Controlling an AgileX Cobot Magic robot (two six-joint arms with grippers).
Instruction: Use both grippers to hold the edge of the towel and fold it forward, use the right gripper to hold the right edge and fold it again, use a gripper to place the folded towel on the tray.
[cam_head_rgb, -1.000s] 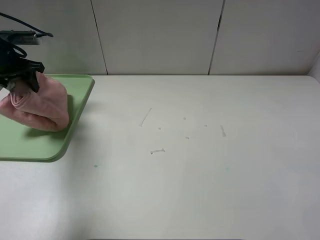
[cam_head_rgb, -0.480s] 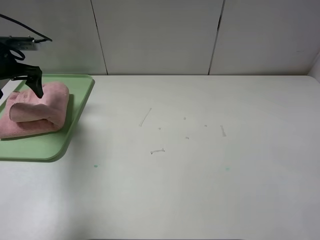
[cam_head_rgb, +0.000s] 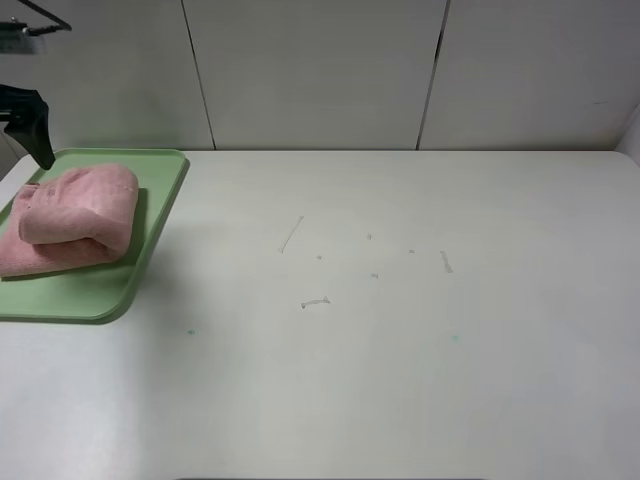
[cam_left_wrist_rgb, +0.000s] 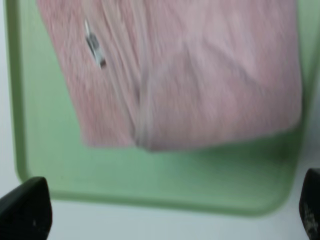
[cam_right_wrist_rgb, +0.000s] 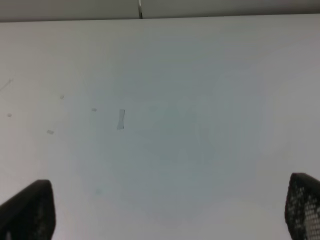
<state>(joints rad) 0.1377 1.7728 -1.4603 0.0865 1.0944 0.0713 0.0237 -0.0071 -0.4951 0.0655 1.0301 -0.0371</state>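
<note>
The pink towel (cam_head_rgb: 70, 218) lies folded in a thick bundle on the pale green tray (cam_head_rgb: 100, 290) at the table's far left. Above the tray's back left corner hangs one black finger (cam_head_rgb: 35, 118) of my left arm, clear of the cloth. In the left wrist view my left gripper (cam_left_wrist_rgb: 167, 212) is open and empty, looking down on the towel (cam_left_wrist_rgb: 190, 75), its small tag (cam_left_wrist_rgb: 92, 42) and the tray (cam_left_wrist_rgb: 150, 175). My right gripper (cam_right_wrist_rgb: 165, 210) is open over bare table, nothing between its fingers. It is outside the exterior high view.
The white table (cam_head_rgb: 400, 350) carries only a few small scuff marks (cam_head_rgb: 315, 301) near its middle. A panelled wall (cam_head_rgb: 320, 70) runs along the far edge. The tray's front rim (cam_head_rgb: 60, 318) lies inside the table's left side.
My left gripper opened, let go of the towel and rose up and away to the left. The towel dropped and settled onto the tray.
</note>
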